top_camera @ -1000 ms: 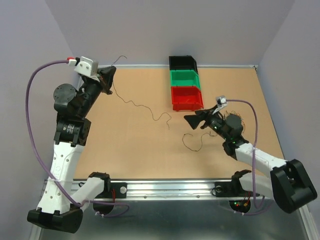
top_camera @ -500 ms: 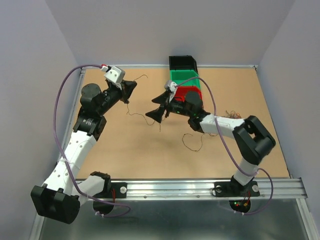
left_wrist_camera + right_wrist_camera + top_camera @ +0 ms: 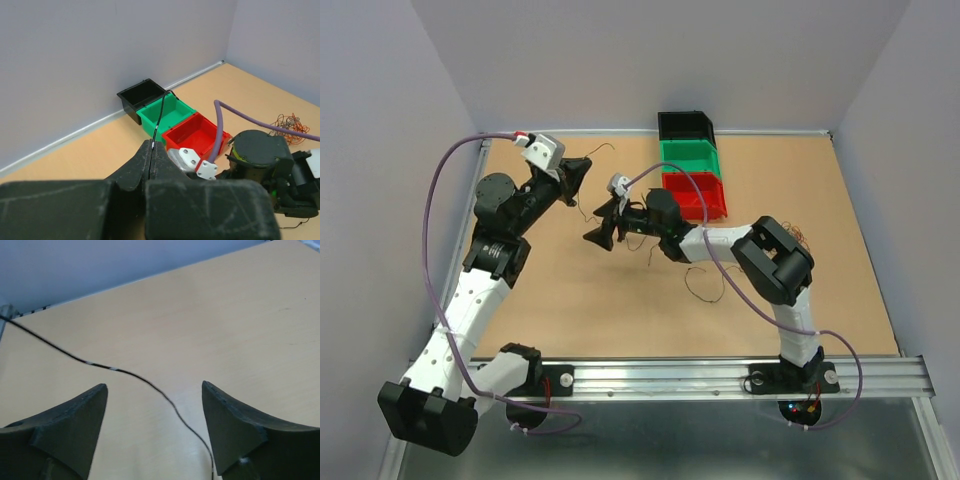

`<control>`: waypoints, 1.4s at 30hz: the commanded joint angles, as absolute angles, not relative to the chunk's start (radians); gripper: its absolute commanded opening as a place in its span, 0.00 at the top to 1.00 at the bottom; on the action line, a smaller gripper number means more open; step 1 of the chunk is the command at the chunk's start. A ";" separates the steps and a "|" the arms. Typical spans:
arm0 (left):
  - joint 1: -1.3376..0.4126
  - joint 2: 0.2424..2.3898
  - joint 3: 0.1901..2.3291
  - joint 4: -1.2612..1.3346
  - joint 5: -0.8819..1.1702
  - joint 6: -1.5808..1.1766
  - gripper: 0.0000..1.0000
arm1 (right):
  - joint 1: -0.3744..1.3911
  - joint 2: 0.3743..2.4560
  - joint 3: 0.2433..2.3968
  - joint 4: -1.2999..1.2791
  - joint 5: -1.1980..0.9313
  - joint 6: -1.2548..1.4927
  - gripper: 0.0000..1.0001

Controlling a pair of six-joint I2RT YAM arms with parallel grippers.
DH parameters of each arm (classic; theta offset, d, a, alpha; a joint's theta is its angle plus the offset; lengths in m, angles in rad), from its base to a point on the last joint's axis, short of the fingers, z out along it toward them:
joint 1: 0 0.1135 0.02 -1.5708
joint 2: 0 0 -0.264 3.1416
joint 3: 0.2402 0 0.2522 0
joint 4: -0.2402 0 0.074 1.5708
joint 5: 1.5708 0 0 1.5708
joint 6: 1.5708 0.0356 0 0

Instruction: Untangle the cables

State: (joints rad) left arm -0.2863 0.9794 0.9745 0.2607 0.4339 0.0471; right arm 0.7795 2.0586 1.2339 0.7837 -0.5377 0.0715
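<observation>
My left gripper point(image 3: 586, 166) hangs over the table's far left part, shut on a thin dark cable point(image 3: 603, 150). In the left wrist view the cable point(image 3: 159, 114) rises out of the pinched tips of the gripper point(image 3: 151, 145). My right gripper point(image 3: 591, 223) is stretched out just right of and below the left one, open. In the right wrist view the same dark cable point(image 3: 150, 384) runs slack between the spread fingers point(image 3: 95, 400) of the right gripper point(image 3: 154, 386) without touching either. Another dark cable point(image 3: 705, 287) lies loose on the table. An orange-brown clump point(image 3: 800, 238) sits at the right.
Black point(image 3: 685, 125), green point(image 3: 690, 157) and red point(image 3: 705, 200) bins stand in a row at the back middle, close behind the right forearm. Thick purple arm cables point(image 3: 435, 230) loop beside both arms. Walls close in the back and sides.
The right arm has swung from the table's right side across to the left middle, its jaws now astride the dark cable and slightly narrower. The left gripper carried the cable rightwards.
</observation>
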 commanded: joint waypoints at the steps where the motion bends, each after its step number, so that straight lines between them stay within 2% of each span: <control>1: -0.290 0.939 0.966 0.325 0.428 0.045 1.00 | 0.776 2.114 1.325 0.835 -0.541 0.054 0.24; 2: -0.290 0.934 0.966 0.324 0.429 0.043 1.00 | 0.778 2.120 1.336 0.834 -0.540 0.061 0.27; 5: -0.290 0.942 0.977 0.301 0.413 0.043 1.00 | 0.779 2.134 1.347 0.828 -0.537 0.074 0.53; 6: -0.288 0.945 0.988 0.289 0.402 0.044 1.00 | 0.781 2.131 1.345 0.828 -0.552 0.074 0.74; 8: -0.290 0.962 0.997 0.281 0.346 0.048 1.00 | 0.784 2.119 1.321 0.830 -0.564 0.072 0.88; 9: -0.290 0.969 1.003 0.278 0.319 0.054 1.00 | 0.793 2.096 1.306 0.831 -0.574 0.071 0.99; 14: -0.290 1.054 1.026 0.272 0.117 0.066 1.00 | 0.819 2.004 1.204 0.838 -0.546 0.075 1.00; 19: -0.285 1.195 1.083 0.239 -0.107 0.067 1.00 | 0.819 1.922 1.121 0.836 -0.320 0.155 0.99; 24: -0.256 1.285 1.101 0.247 -0.210 0.064 1.00 | 0.802 1.796 1.051 0.790 0.056 0.260 1.00; 25: -0.243 1.299 1.104 0.250 -0.213 0.063 1.00 | 0.783 1.783 1.061 0.679 0.262 0.358 0.99; 28: -0.236 1.315 1.114 0.245 -0.209 0.064 1.00 | 0.688 1.712 1.013 0.634 0.354 0.457 0.99; 32: -0.236 1.341 1.111 0.238 -0.068 0.083 1.00 | 0.580 1.655 0.979 0.647 0.296 0.589 0.99; 42: -0.238 1.512 1.152 0.193 0.262 0.066 1.00 | 0.519 1.624 1.215 0.551 0.371 0.574 0.99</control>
State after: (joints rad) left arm -0.2455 1.4979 1.1091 0.1982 0.1349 0.0544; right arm 0.5636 1.6588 1.0710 0.5797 0.3042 0.5430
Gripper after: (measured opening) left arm 0.033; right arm 0.019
